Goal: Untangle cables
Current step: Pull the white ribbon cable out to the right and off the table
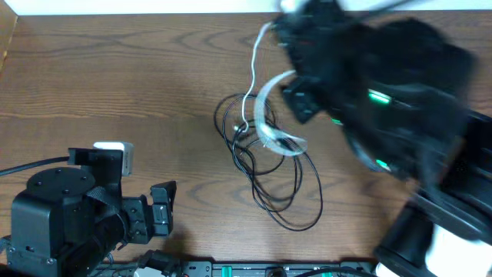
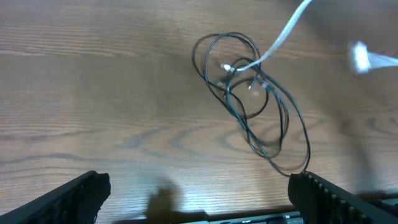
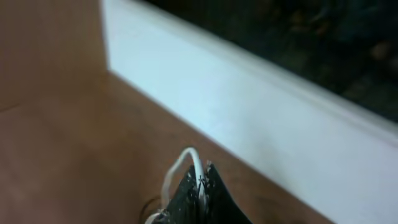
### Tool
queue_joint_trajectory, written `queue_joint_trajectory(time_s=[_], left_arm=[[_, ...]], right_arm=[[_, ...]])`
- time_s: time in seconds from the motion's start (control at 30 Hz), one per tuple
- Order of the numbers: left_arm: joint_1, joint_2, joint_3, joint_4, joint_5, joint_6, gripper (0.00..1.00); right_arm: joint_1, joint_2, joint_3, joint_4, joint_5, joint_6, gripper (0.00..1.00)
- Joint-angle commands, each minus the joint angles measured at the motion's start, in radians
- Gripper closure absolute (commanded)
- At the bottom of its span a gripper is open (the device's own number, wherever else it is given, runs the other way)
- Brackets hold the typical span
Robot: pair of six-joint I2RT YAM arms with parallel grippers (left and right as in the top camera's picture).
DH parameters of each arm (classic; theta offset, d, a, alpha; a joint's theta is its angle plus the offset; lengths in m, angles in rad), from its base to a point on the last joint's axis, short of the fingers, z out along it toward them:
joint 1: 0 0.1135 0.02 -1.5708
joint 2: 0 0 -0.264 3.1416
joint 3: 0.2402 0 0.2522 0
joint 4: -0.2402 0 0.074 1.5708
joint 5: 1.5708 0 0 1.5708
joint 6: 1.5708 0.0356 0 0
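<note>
A brown wood-grain table (image 1: 115,77) filled the overhead view, with a white strip (image 1: 138,6) along its edge at twelve o'clock and a black rail (image 1: 254,269) with green spots at six o'clock.

Table (image 1: 115,77): brown wood grain, flat. Black cord (image 1: 296,192) lies on it in several overlapping loops. White cord (image 1: 252,73): one end lies threaded among the black cord's far loops; the rest is off the surface.
</note>
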Motion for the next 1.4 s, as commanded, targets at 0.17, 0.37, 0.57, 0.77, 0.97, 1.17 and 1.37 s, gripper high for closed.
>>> queue_joint_trajectory(time_s=[0.17,0.37,0.57,0.77,0.97,1.17,1.37], left_arm=[[-0.002,0.003,0.002,-0.003,-0.012,0.010,0.02],[-0.002,0.003,0.002,-0.002,-0.012,0.010,0.02],[-0.002,0.003,0.002,-0.002,-0.012,0.010,0.02],[-0.002,0.003,0.002,-0.003,-0.013,0.010,0.02],[-0.002,0.003,0.002,-0.002,-0.013,0.033,0.02],[-0.002,0.003,0.002,0.003,-0.013,0.032,0.02],[-0.002,0.003,0.002,0.017,-0.013,0.032,0.02]], right_arm=[[-0.080,-0.054,0.008,-0.006,0.298,0.052,0.99],[-0.124,-0.036,-0.042,-0.150,0.117,0.172,0.99],[-0.124,0.006,-0.174,-0.253,-0.060,0.254,0.99],[-0.126,0.003,-0.364,-0.255,-0.100,0.350,0.99],[-0.198,-0.029,-0.438,-0.254,0.162,0.356,0.99],[-0.399,-0.120,-0.438,-0.230,0.452,0.407,0.99],[-0.728,-0.256,-0.438,-0.127,0.385,0.492,0.98]])
